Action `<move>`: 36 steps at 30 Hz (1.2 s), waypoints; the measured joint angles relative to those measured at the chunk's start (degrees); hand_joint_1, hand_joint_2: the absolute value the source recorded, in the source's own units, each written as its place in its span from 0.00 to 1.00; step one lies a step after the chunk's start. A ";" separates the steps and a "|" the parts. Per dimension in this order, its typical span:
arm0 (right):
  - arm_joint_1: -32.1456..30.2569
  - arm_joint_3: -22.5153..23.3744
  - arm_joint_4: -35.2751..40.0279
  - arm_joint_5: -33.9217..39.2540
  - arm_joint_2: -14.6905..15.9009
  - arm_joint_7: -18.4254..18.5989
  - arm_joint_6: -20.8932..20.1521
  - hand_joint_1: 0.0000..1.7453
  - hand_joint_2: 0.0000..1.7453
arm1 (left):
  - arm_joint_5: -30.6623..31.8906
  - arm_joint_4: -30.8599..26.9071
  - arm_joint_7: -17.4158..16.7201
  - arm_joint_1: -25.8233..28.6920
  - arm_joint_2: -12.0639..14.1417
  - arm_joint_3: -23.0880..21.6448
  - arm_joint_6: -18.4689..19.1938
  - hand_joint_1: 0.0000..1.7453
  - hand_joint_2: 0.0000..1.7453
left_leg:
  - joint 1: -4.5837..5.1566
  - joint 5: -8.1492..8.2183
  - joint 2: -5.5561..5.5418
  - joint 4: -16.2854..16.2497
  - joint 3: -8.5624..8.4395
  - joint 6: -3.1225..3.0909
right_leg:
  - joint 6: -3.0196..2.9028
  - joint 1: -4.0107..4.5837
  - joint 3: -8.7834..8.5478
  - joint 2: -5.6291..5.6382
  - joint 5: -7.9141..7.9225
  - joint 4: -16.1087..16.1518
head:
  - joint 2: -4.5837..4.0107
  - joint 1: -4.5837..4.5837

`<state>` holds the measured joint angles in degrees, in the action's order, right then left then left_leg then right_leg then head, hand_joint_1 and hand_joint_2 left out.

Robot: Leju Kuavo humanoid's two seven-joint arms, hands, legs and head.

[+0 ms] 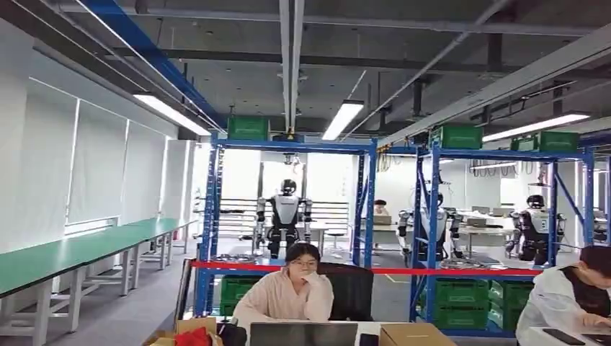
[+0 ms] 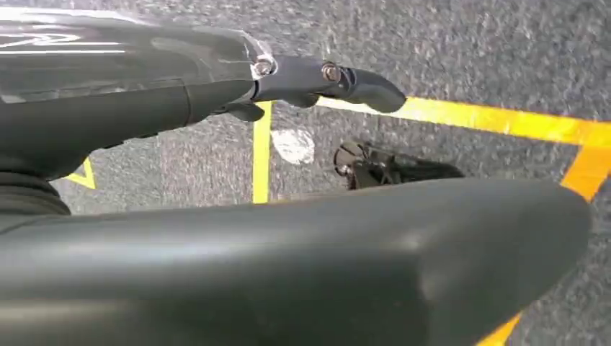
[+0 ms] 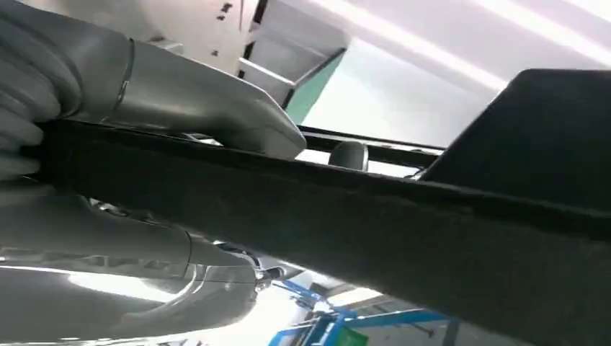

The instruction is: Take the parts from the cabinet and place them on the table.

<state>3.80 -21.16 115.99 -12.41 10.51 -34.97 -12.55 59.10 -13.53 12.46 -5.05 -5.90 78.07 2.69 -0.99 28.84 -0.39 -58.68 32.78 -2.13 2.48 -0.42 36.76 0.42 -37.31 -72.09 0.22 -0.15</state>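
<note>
Workshop ahead; right robot hand grips a black part, left robot hand hangs over the floor.

Far left, a row of green tables [image 1: 86,249] runs along the wall. In the middle stands a blue rack [image 1: 292,148] with green bins [image 1: 247,128] on top, a parked robot [image 1: 286,216] behind it. A person [image 1: 292,288] sits near, behind a laptop [image 1: 302,334]; a second person [image 1: 573,295] sits at far right. The left robot hand [image 2: 302,79] holds nothing, fingers stretched out above a grey floor [image 2: 468,50] with yellow lines [image 2: 504,121]. The right robot hand [image 3: 166,101] clasps a long black part [image 3: 324,216], thumb on one side and fingers on the other.
</note>
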 joint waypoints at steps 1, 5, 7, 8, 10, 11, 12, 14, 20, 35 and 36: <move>-0.10 0.00 0.00 -0.02 0.00 0.02 0.00 1.00 1.00 | 0.00 0.00 -0.02 0.05 0.00 0.00 0.00 0.00 1.00 | 0.00 0.39 0.00 -0.01 -0.37 0.03 | 0.08 -0.02 2.33 -0.06 -0.61 -2.99 | 0.00 0.00; -0.12 0.02 -0.04 0.00 0.02 0.00 0.00 1.00 1.00 | 0.07 0.00 -0.02 0.20 0.00 0.00 -0.02 0.00 1.00 | 0.01 1.91 -0.06 0.01 -2.54 0.30 | -0.27 0.01 1.32 -0.11 7.01 4.78 | 0.00 0.00; -0.12 0.07 -0.04 0.00 0.06 -0.09 0.00 1.00 1.00 | 0.07 0.02 -0.02 0.23 0.00 0.00 -0.02 0.00 1.00 | -0.06 2.80 -0.05 0.19 -3.53 0.72 | -1.17 0.35 -1.08 -0.39 11.64 12.35 | -0.02 -0.02; -0.15 0.11 -0.09 0.00 0.09 -0.13 0.00 1.00 1.00 | 0.07 0.02 -0.02 0.11 -0.02 0.00 -0.02 0.00 1.00 | -0.01 2.91 -0.07 0.23 -3.77 0.96 | -1.57 0.77 -0.78 -0.56 9.61 12.28 | 0.00 0.00; -0.27 0.20 0.00 0.00 0.13 -0.22 0.00 1.00 1.00 | 0.09 0.02 -0.13 0.18 -0.04 0.00 -0.07 0.00 1.00 | 0.00 3.20 -0.02 0.42 -4.30 1.86 | -2.28 1.00 -0.99 -0.29 10.22 13.25 | 0.02 0.02; -0.32 0.20 0.00 0.02 0.13 -0.22 0.00 1.00 1.00 | 0.15 0.02 -0.13 0.25 -0.15 0.00 -0.07 0.00 1.00 | 0.05 2.80 0.06 0.34 -4.58 2.16 | -2.70 0.99 -1.46 -0.22 9.99 13.54 | 0.00 -0.02; -0.32 0.22 0.09 0.11 0.11 -0.28 0.00 1.00 1.00 | 0.24 0.02 -0.24 0.17 -0.15 0.00 -0.15 0.00 1.00 | 0.08 3.10 0.09 0.24 -4.84 2.24 | -3.04 0.53 -2.59 -0.13 10.13 14.11 | 0.04 -0.02; -0.11 0.22 0.11 0.28 0.13 -0.35 -0.04 1.00 1.00 | 0.31 0.02 -0.50 -0.18 -0.15 0.00 -0.22 0.00 1.00 | 0.02 4.64 0.08 -3.58 -3.18 2.53 | -3.47 0.39 -3.67 -0.20 9.82 14.79 | 0.00 -0.02; -0.23 0.31 0.04 1.22 0.13 -0.39 -0.68 1.00 1.00 | 2.27 0.02 -5.95 0.42 -0.13 -0.13 -1.77 0.00 1.00 | -0.06 4.01 0.11 -11.43 5.37 3.14 | -3.66 0.44 -5.87 0.31 7.77 14.64 | 0.00 -0.02; 1.10 2.40 -0.26 -2.64 0.26 -0.28 2.44 1.00 1.00 | 5.81 0.00 -13.70 1.10 1.11 -2.23 -4.02 0.00 1.00 | -0.04 0.08 0.06 -0.47 0.61 0.53 | -0.09 -0.22 1.70 -0.13 2.57 0.25 | 0.00 0.00; 1.33 2.69 -0.26 -3.76 0.28 -0.22 3.13 1.00 1.00 | 5.81 0.00 -13.68 1.13 1.11 -2.34 -3.91 0.00 1.00 | -0.07 0.36 0.00 -0.46 0.10 0.73 | -0.19 -0.22 -0.19 -0.16 5.81 5.19 | 0.00 0.00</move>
<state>5.13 -18.47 115.73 -16.18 10.80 -35.19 -9.42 64.92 -13.53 -1.22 -3.93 -4.79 75.73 -1.22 -1.06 29.20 -0.39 -59.14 32.88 -1.41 2.29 -0.64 36.57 0.26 -31.50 -66.90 0.22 -0.15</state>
